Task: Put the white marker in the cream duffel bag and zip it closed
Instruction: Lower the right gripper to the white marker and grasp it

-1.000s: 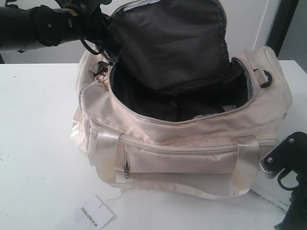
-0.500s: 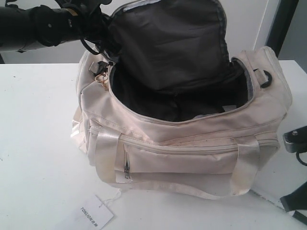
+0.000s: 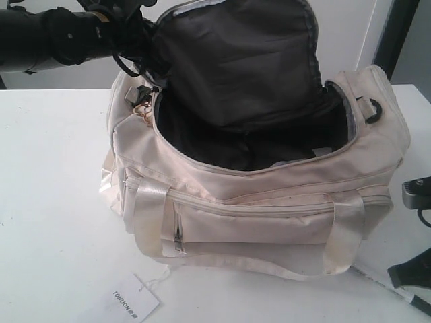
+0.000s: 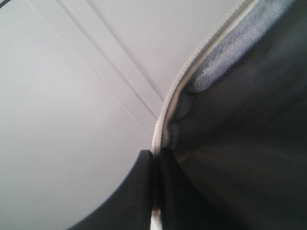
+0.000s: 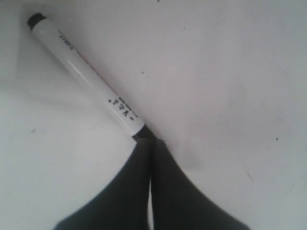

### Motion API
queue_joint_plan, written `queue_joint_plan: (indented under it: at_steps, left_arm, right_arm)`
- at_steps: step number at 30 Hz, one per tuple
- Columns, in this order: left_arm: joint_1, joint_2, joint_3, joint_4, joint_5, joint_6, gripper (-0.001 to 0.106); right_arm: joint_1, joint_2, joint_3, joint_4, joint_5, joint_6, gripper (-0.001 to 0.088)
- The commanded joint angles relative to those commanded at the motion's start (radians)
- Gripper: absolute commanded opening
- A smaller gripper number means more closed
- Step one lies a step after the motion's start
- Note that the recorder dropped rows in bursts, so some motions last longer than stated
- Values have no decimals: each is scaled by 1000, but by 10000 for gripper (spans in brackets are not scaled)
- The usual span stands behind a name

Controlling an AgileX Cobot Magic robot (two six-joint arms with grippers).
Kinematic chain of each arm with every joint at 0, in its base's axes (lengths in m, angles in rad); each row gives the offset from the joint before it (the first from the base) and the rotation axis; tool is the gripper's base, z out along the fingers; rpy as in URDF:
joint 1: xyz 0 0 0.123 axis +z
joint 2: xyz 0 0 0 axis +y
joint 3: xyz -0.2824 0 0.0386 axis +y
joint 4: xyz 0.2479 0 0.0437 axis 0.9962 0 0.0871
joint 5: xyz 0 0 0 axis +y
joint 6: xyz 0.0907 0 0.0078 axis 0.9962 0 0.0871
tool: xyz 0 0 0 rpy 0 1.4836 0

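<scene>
White on white: the marker lies flat on the tabletop, outside the bag, and the right gripper is right at its near end. Jaws pressed fully together, tips hovering above that dark end; they haven't nipped it. The long axis runs out from the fingertips, slanted off the jaw seam, dark cap at the far end. The right arm sits low by the bag's right end, mostly off the edge of the exterior view, and it looks clearly the nearer arm. Up top, the left gripper is clamped on the rim of the flap, holding it upright, mouth wide open. So the carry looks to go up and toward the left arm's side, over the bag's wall into the dark lining.
</scene>
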Motion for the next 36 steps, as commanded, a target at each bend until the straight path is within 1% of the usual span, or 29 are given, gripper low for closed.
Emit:
queue_joint_plan:
  at_steps: [8, 10, 15, 17, 21, 25, 30, 31, 36]
  left_arm:
    - [0, 0, 0, 0, 0, 0, 0]
    - [0, 0, 0, 0, 0, 0, 0]
    - [0, 0, 0, 0, 0, 0, 0]
    - [0, 0, 0, 0, 0, 0, 0]
    - [0, 0, 0, 0, 0, 0, 0]
    - [0, 0, 0, 0, 0, 0, 0]
    - [0, 0, 0, 0, 0, 0, 0]
    - [0, 0, 0, 0, 0, 0, 0]
    - [0, 0, 0, 0, 0, 0, 0]
  right_arm:
    - [0, 23, 54, 0, -85, 0, 8]
    - [0, 25, 66, 0, -97, -6, 51]
    - [2, 25, 81, 0, -124, -76, 217]
    - [2, 25, 92, 0, -131, -93, 254]
    - [2, 25, 132, 0, -200, -94, 277]
    - [2, 25, 163, 0, -267, -136, 279]
    - [2, 28, 163, -14, -295, -145, 279]
    - [2, 36, 163, -25, -295, -164, 279]
    - [2, 88, 163, -25, -322, -164, 279]
